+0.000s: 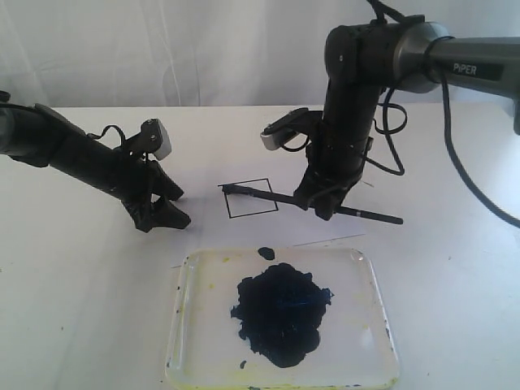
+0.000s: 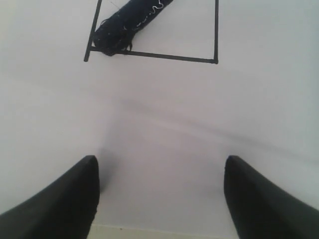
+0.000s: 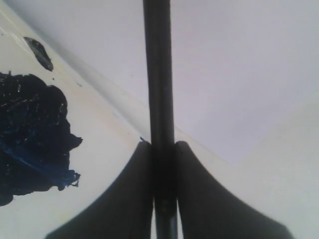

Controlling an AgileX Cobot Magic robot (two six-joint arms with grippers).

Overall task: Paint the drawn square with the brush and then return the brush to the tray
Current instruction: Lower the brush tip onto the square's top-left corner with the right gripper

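Evidently light and stiff, the brush (image 1: 262,193) sits clamped mid-shaft in my right tool (image 1: 323,207); left tool (image 1: 183,208) gapes.

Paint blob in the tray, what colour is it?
The paint blob is dark blue-black; exterior view shows it best.

Black brush (image 1: 276,196), blue-black paint blob (image 1: 282,311)

brush (image 1: 370,214) shaft hidden inside right hand (image 1: 323,209), drawn square (image 2: 172,36) cropped
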